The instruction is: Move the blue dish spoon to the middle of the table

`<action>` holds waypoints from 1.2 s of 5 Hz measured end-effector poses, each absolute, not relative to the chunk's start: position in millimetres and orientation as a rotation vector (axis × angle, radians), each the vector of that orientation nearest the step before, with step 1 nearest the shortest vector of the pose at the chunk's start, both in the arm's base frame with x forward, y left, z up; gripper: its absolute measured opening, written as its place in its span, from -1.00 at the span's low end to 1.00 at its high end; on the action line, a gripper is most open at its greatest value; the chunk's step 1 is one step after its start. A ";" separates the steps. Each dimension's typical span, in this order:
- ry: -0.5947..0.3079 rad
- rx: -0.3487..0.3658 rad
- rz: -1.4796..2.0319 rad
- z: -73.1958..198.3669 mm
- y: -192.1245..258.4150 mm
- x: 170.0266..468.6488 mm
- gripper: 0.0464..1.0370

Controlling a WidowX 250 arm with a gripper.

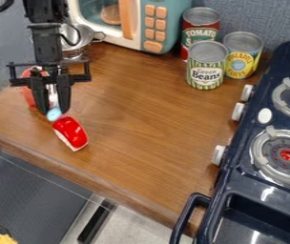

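Flanking the blue dish spoon (pixel 54 114), the jaws, unclear whether clamped or apart.

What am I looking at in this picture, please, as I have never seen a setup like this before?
This is one picture, from a fixed camera looking down at a slant. The black machine at upper left is a robot arm; its claw hangs over a wooden table. Between its fingers, apparently held, is a pale blue-tipped item, probably the dish spoon. Just below lies a red piece with a white edge. Three cans stand near a toy microwave, and a dark blue toy stove is at right.
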State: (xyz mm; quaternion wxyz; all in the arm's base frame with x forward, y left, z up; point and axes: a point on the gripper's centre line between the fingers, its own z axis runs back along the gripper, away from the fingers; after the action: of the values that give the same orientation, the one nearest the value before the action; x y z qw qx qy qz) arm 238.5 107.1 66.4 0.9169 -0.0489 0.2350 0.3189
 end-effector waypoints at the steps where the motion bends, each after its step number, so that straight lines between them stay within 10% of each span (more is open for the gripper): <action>1: 0.506 -0.132 0.632 61.8 100.5 232.8 -0.47; 6: 0.482 -0.138 0.528 56.0 96.9 238.0 -0.47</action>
State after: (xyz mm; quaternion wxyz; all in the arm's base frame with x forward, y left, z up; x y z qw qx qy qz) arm 238.0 96.9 56.0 0.9345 -0.0676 0.2357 0.2581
